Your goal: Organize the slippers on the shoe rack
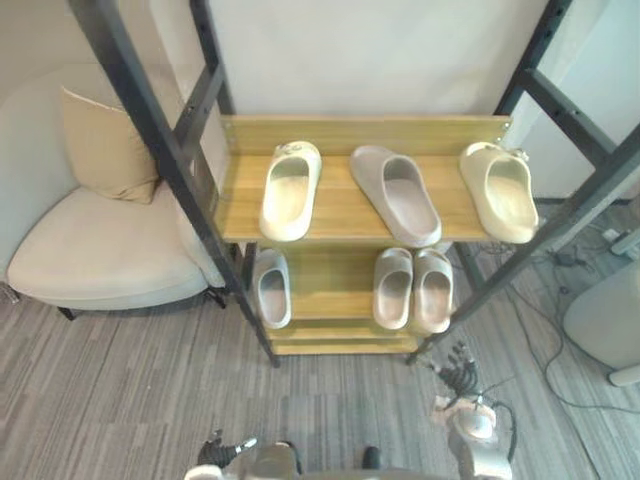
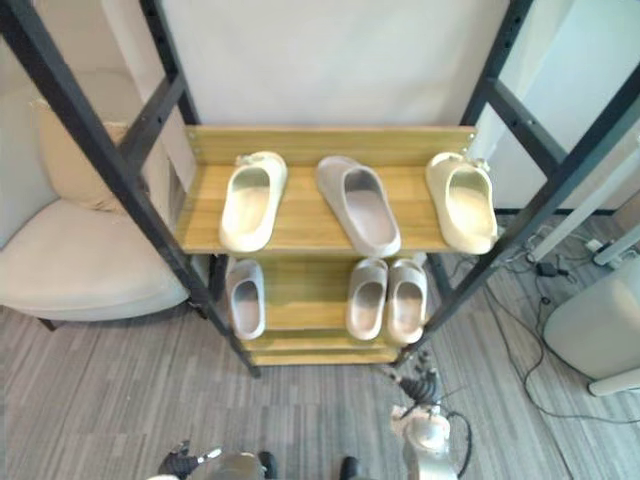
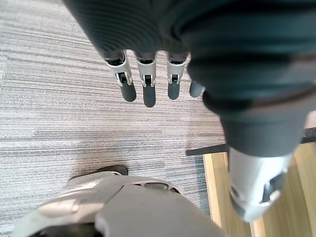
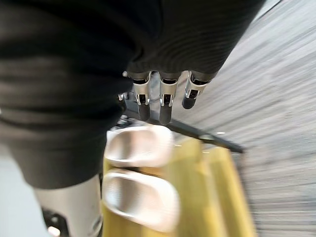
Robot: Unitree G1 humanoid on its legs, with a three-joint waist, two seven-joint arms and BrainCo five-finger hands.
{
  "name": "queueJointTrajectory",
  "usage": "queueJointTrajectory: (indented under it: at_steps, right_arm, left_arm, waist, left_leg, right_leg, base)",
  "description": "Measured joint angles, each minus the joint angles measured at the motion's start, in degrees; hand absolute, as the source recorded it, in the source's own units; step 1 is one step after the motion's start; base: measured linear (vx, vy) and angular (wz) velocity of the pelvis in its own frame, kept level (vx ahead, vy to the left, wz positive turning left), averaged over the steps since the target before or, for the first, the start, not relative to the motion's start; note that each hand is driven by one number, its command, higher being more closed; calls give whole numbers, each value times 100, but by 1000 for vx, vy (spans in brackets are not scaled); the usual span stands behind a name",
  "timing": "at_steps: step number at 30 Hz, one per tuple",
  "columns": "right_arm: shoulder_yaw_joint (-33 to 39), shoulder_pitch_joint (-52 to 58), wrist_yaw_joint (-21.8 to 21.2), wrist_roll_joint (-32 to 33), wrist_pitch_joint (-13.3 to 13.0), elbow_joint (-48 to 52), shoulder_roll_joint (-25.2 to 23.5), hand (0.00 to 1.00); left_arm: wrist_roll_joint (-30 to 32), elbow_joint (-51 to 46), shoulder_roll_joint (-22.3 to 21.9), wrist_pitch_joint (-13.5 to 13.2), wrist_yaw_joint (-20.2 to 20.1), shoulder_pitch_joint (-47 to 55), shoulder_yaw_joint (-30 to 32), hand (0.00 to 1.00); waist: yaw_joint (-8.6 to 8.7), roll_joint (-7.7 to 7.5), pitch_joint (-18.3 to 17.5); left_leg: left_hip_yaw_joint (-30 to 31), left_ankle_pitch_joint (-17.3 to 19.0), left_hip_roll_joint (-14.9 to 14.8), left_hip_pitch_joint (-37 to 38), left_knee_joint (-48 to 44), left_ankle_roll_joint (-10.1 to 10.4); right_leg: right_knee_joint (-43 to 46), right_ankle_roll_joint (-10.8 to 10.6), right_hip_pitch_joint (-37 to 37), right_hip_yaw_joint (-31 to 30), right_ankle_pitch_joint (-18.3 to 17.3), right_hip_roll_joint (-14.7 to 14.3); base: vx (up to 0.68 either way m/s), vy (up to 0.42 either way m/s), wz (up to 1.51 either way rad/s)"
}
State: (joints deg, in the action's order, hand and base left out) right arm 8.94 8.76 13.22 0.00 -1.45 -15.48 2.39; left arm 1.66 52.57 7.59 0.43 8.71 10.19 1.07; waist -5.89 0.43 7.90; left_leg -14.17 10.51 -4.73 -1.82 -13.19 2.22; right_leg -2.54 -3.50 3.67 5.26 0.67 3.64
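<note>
A wooden shoe rack with a black metal frame stands ahead. On its top shelf lie a cream slipper at the left, a greyish-pink slipper in the middle and a cream slipper at the right. The lower shelf holds one grey slipper at the left and a pinkish pair side by side at the right. My right hand hangs low by the rack's front right leg, fingers straight, holding nothing. My left hand shows at the bottom edge, fingers relaxed over the carpet.
A cream armchair with a tan cushion stands left of the rack. Grey striped carpet lies in front. At the right are loose floor cables and a white rounded object.
</note>
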Motion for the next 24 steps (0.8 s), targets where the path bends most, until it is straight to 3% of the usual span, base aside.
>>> queueJointTrajectory:
  at_steps: [11,24]
  right_arm:
    - [0,-82,20,-1,-325,1691,8,0]
    - [-21,-411,-81,-4,-598,2639,55,0]
  left_arm:
    - [77,90,-39,-13,-39,18,-103,0]
    - [174,100,-43,-97,-144,75,-107,0]
  waist:
    - [-1,95,-65]
    - [11,98,-106]
  left_leg:
    - [61,-25,65,4,86,-33]
    - [107,-154,231,10,298,-129]
  right_leg:
    - [-66,-25,16,29,16,38]
    - [-67,-86,-42,79,48,171]
  base:
    - [13,0,0]
    - [-9,3,2]
